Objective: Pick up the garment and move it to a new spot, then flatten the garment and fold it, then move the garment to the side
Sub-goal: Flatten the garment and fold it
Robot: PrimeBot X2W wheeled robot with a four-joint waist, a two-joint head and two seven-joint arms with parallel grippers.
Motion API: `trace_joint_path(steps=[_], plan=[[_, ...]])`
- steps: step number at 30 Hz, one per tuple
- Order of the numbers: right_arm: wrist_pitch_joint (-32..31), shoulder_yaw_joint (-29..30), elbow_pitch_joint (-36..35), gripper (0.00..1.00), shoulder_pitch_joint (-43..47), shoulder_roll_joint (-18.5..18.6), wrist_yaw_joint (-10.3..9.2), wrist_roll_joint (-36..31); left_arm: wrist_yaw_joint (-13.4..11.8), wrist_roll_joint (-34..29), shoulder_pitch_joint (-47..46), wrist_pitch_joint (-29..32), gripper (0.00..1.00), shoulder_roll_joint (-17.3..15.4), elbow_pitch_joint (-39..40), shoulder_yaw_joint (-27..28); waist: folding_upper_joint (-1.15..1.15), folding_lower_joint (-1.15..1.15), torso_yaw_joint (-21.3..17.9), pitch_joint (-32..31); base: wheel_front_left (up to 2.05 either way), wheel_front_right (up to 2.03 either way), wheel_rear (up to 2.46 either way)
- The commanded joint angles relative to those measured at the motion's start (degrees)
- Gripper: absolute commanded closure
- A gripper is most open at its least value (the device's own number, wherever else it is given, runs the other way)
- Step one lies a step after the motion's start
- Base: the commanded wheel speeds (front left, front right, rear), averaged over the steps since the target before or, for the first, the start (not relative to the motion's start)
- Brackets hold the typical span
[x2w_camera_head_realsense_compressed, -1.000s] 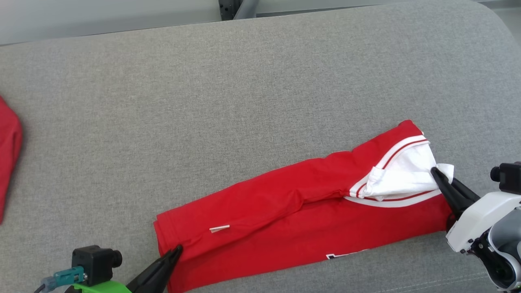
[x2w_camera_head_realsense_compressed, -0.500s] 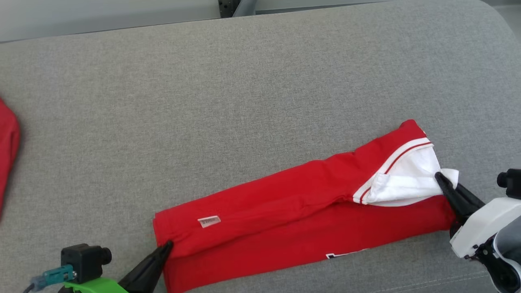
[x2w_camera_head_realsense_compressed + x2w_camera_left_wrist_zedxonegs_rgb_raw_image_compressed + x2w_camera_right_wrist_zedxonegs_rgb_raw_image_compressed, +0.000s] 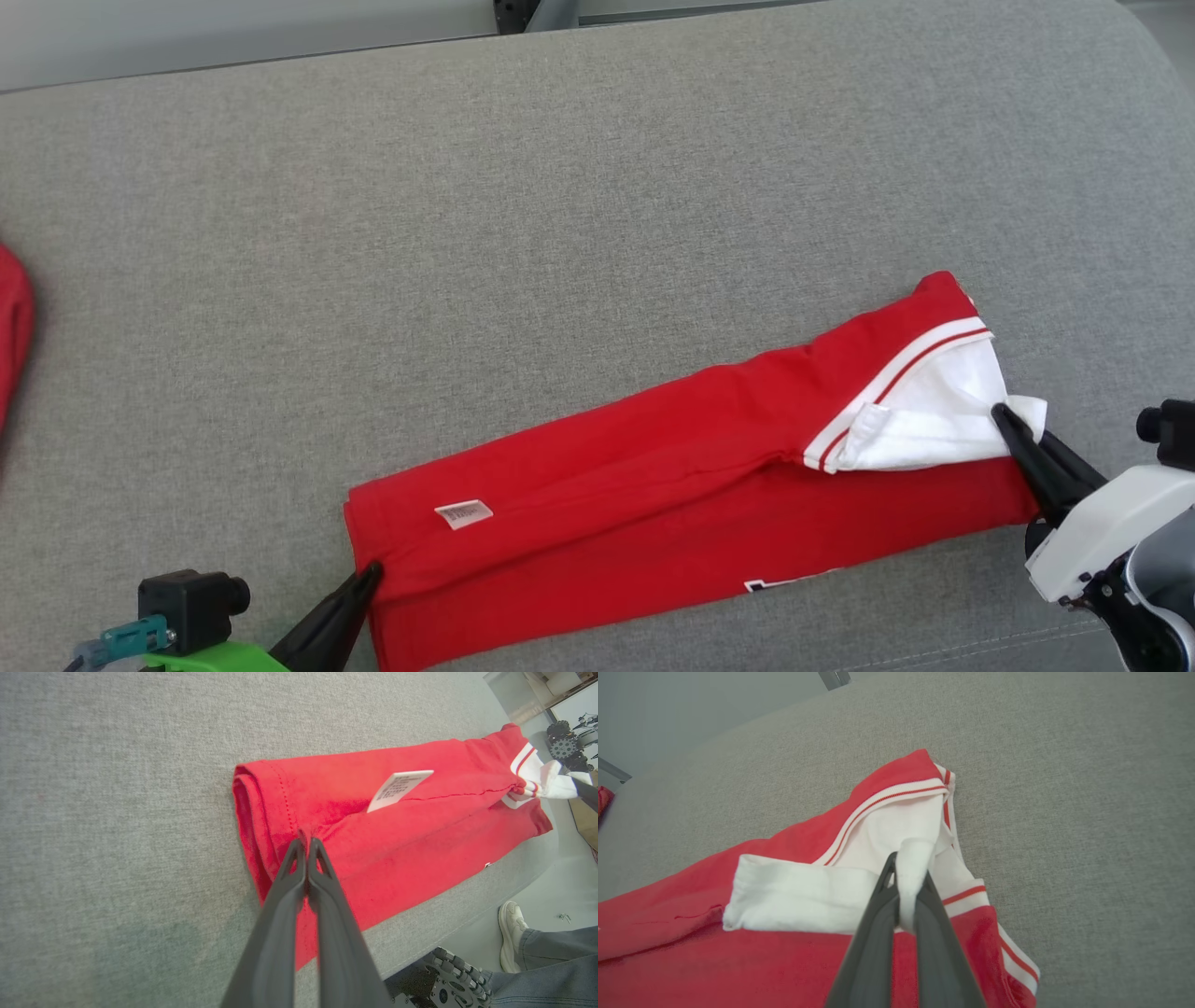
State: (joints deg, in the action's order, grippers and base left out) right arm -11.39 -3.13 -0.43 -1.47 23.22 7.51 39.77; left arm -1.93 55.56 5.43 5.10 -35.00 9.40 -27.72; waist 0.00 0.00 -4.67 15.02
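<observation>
A red garment (image 3: 653, 504) with white sleeves and red-striped trim lies folded into a long strip across the grey cushion (image 3: 560, 215), running from lower left to right. A white label (image 3: 464, 512) lies near its left end. My left gripper (image 3: 372, 569) is shut on the red hem at that left end (image 3: 306, 842). At the right end, my right gripper (image 3: 1004, 413) is shut on a fold of white sleeve fabric (image 3: 910, 858), which bulges between its fingers. The garment (image 3: 397, 826) rests flat along the surface.
Another red cloth (image 3: 11, 336) lies at the cushion's far left edge. The cushion's front edge runs just below the garment. In the left wrist view a person's shoe (image 3: 510, 928) and trouser leg stand on the floor beside a toothed robot wheel (image 3: 448, 980).
My left gripper has moved slightly down and to the left, while my right gripper has barely moved. The label has turned face up and the left end has shifted slightly left.
</observation>
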Motion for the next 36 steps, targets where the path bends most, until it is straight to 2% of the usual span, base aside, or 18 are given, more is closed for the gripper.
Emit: trace_joint_path(steps=[1,7,8,9,10,11,18,21,23,28,36], plan=[[-0.43,0.12,0.34,1.00,1.16,-0.19,-0.04,-0.03,0.28,0.33,-0.45,-0.44,1.00,0.18,-0.07,0.48,0.00,0.00,-0.01,-0.08,0.00,0.00,0.00],[-0.44,-0.96,4.52,1.00,0.21,-1.34,-0.04,-1.65,-0.13,-0.91,-0.14,0.02,1.00,-0.33,-1.40,-0.39,0.00,0.00,-0.19,-0.19,0.00,0.00,0.00],[0.20,-1.36,6.38,0.61,-0.50,-1.63,-0.04,-2.61,-0.17,-1.04,-0.50,-0.33,0.85,0.16,-1.95,-0.78,0.00,0.00,-0.15,-0.29,0.00,0.00,0.00],[0.61,-1.74,7.12,0.14,-0.64,-1.63,-0.04,-3.13,-0.28,-1.34,-0.69,-0.60,0.55,0.54,-2.24,-1.02,0.00,0.00,-0.08,-0.36,0.00,0.00,0.00],[0.88,-1.94,7.88,0.00,-0.89,-1.67,-0.04,-3.34,-0.29,-1.60,-0.78,-0.77,0.09,0.88,-2.63,-1.28,0.00,0.00,0.00,-0.41,0.00,0.00,0.00],[1.09,-2.12,8.59,0.00,-1.13,-1.66,-0.04,-3.53,-0.31,-2.16,-0.87,-0.92,0.00,0.96,-3.20,-1.57,0.00,0.00,0.10,-0.46,0.00,0.00,0.00],[2.69,-2.19,11.83,0.00,-0.12,0.07,-0.04,-5.59,-1.80,-5.31,-0.53,-5.55,0.00,3.10,-7.45,-1.96,0.00,0.00,0.99,-1.88,0.00,0.00,0.00],[3.29,-1.20,11.82,0.00,0.50,0.38,-0.04,-5.83,-2.95,-6.08,0.11,-7.86,0.00,3.69,-8.66,-1.10,0.00,0.00,1.25,-2.79,0.00,0.00,0.00],[4.09,0.25,11.19,0.00,1.29,0.53,-0.04,-6.03,-4.70,-6.53,1.14,-10.75,0.00,4.89,-9.70,0.17,0.00,0.00,1.45,-3.91,0.00,0.00,0.00],[4.93,4.20,8.93,0.00,3.86,-0.01,-0.04,-6.55,-8.61,-8.06,3.00,-17.76,0.00,7.93,-11.11,3.43,0.00,0.00,2.26,-7.14,0.00,0.00,0.00],[4.57,7.39,9.08,0.00,7.15,-2.44,-0.04,-8.66,-10.43,-16.45,5.20,-20.27,0.00,13.35,-11.09,7.64,0.00,0.00,4.53,-11.42,0.00,0.00,0.00]])
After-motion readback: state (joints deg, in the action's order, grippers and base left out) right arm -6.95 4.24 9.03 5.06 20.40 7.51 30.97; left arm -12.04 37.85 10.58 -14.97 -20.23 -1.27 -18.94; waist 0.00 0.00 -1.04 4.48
